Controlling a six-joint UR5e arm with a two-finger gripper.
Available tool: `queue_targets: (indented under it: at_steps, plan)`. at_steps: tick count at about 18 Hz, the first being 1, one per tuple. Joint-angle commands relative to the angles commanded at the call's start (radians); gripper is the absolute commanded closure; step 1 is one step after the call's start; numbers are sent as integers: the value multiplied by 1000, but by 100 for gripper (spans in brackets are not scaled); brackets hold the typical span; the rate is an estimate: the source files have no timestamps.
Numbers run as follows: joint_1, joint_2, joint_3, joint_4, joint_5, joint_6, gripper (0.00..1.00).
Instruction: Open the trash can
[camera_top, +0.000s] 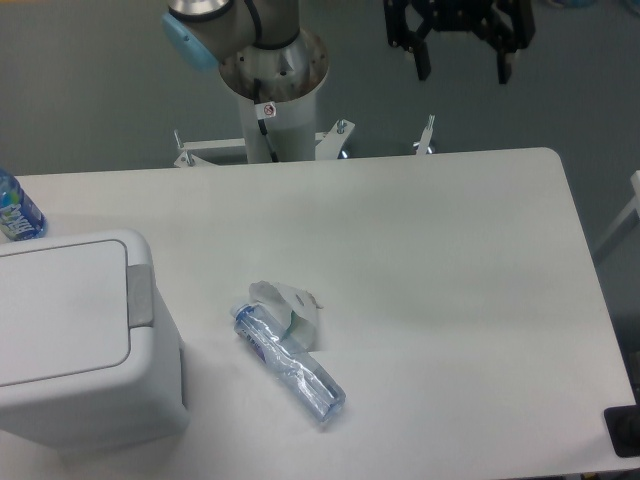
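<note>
The trash can (80, 340) is a boxy white bin standing at the table's front left corner. Its flat white lid (55, 310) lies closed, with a grey push-button strip (139, 296) along its right edge. My gripper (462, 66) hangs high at the top right, beyond the table's far edge and far from the can. Its two black fingers (424, 60) stand apart, open and empty.
A crushed clear plastic bottle (290, 362) lies on the table right of the can, beside a torn white label (290, 305). Another blue-labelled bottle (15, 208) stands at the left edge behind the can. The arm's base column (270, 90) rises behind the table's far edge.
</note>
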Motion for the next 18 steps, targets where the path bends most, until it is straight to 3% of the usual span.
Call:
queue_targets:
  at_steps: [5, 9, 13, 18]
  plan:
    - [-35, -32, -5, 80, -66, -195, 0]
    - [-109, -67, -5, 86, -65, -320, 0]
    - [-193, -124, -3, 210, -65, -514, 0]
    - [-278, -164, -2, 235, -66, -730, 0]
